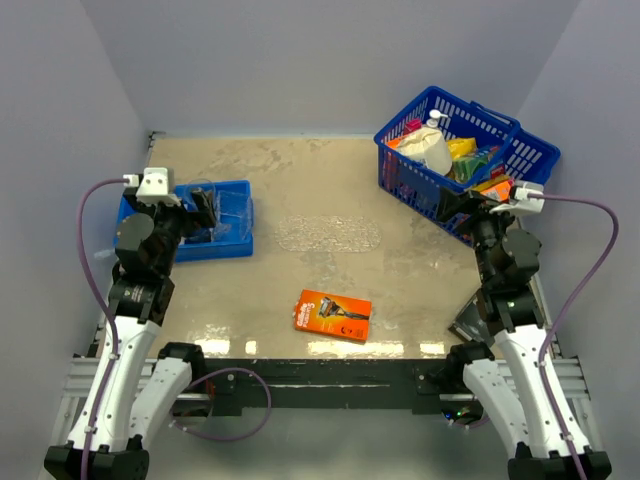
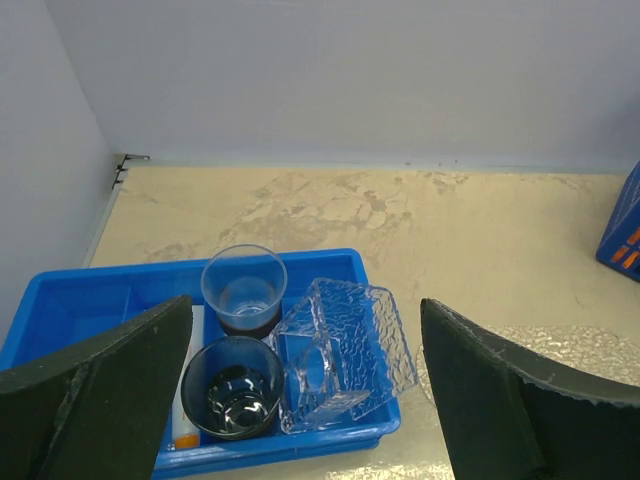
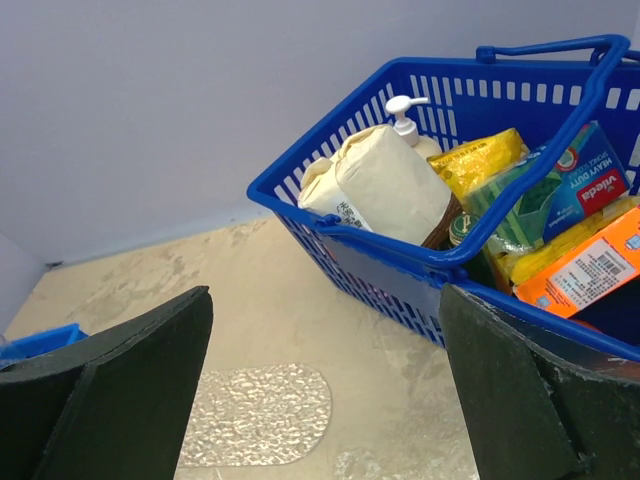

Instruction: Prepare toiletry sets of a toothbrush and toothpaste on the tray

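Inside blue bin [image 2: 62, 308], clear dimpled tray [image 2: 345, 348], tilted

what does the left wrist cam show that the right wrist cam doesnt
Only left wrist: a clear cup, a dark cup and the clear tray, tilted inside the blue bin.
Only right wrist: the load in the blue basket, including a beige bag, a pump bottle and a Vileda pack.
Both: the table, the textured clear patch on it, slivers of bin and basket, and an open left end effector or right end effector.
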Robot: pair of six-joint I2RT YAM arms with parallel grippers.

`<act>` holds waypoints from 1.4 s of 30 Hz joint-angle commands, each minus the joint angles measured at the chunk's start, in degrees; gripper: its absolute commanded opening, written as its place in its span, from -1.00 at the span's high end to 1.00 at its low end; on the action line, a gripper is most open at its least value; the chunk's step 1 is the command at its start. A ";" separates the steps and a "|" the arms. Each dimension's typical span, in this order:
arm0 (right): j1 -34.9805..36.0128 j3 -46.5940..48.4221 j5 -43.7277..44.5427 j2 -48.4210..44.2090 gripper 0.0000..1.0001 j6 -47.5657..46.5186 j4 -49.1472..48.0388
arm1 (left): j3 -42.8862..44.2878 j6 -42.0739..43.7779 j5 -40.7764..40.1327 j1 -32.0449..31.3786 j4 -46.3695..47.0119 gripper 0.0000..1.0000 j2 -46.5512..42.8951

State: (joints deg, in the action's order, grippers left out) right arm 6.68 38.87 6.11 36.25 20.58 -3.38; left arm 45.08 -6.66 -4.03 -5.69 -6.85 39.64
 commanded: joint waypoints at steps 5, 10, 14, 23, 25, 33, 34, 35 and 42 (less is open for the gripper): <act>-0.26 3.67 1.89 -1.80 -0.96 -1.33 1.62 | -0.34 -0.55 -0.36 0.16 2.90 -1.00 -0.62; -0.26 4.72 2.06 -2.32 -0.96 -2.29 2.41 | -0.26 -0.64 -0.36 0.16 2.72 -1.00 0.26; -0.26 6.56 1.45 -2.50 -0.96 -3.44 5.22 | 0.18 -0.03 -1.59 0.16 0.88 -1.00 2.10; -0.26 8.32 1.80 -3.20 -0.89 -5.63 9.00 | 3.61 -1.69 -4.32 3.67 -4.92 -1.00 7.73; -0.26 9.20 2.06 -3.12 -0.88 -6.69 10.40 | 3.61 -2.57 -1.52 6.13 -6.06 -1.00 9.13; -0.17 10.70 2.68 -3.73 -0.87 -8.18 12.52 | 4.31 -7.94 13.27 25.20 -5.36 -0.88 21.35; -0.26 10.78 2.59 -3.82 -0.87 -8.10 12.60 | 4.84 -7.50 11.17 25.21 -6.58 -0.85 22.58; -0.26 10.79 2.68 -3.99 -0.87 -8.18 12.69 | 4.67 -6.97 10.72 25.12 -6.59 -0.82 22.76; -0.17 10.79 2.68 -4.17 -0.87 -8.19 12.52 | 3.79 -5.47 9.48 25.21 -6.68 -0.36 24.87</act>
State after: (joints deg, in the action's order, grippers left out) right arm 6.68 47.29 8.03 32.58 13.52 9.65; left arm 47.07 -12.73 4.89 19.25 -14.33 63.51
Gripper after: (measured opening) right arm 0.938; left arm 0.722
